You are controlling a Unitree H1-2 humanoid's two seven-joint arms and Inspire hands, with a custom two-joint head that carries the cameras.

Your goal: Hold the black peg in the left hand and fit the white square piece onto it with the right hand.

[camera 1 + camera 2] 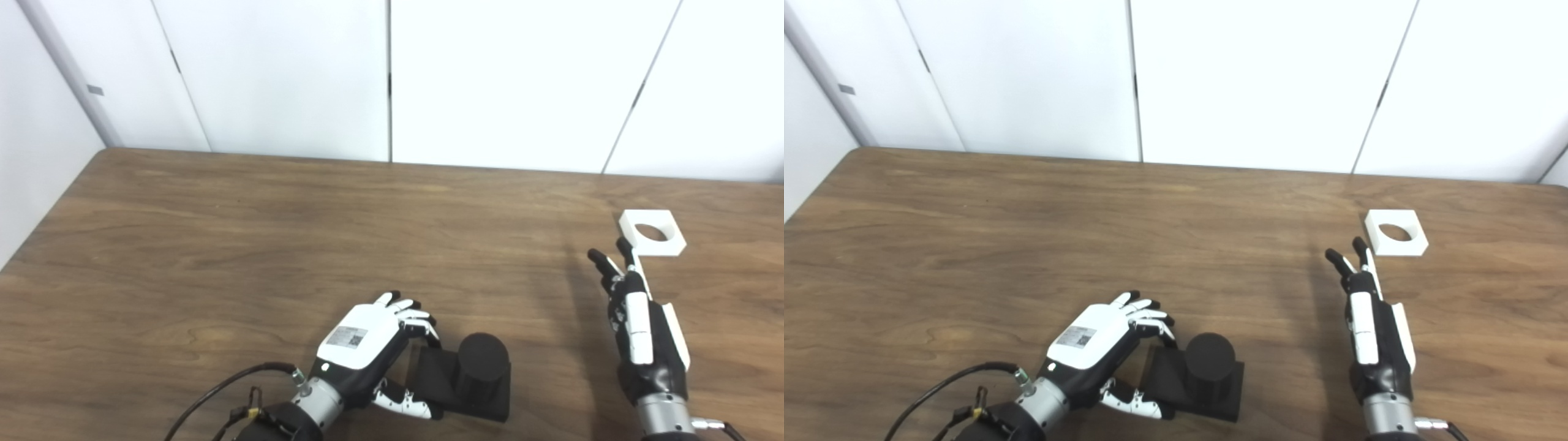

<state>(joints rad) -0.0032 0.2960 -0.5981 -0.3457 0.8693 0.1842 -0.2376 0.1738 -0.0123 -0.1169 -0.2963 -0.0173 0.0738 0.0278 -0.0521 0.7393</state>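
Note:
The black peg (482,367), a short round post on a square black base, stands on the table near the front edge. My left hand (367,343) is right beside its left side, fingers curled over the base's far left corner and thumb along the base's front edge; its fingers are apart and it holds nothing. The white square piece (652,231) with a round hole lies flat at the right. My right hand (640,324) is edge-on just in front of it, fingers stretched out straight, tips a little short of the piece, open and empty.
The wooden table (245,245) runs back to white wall panels. Its left edge slants away at the far left. A black cable (214,392) trails from my left wrist at the bottom.

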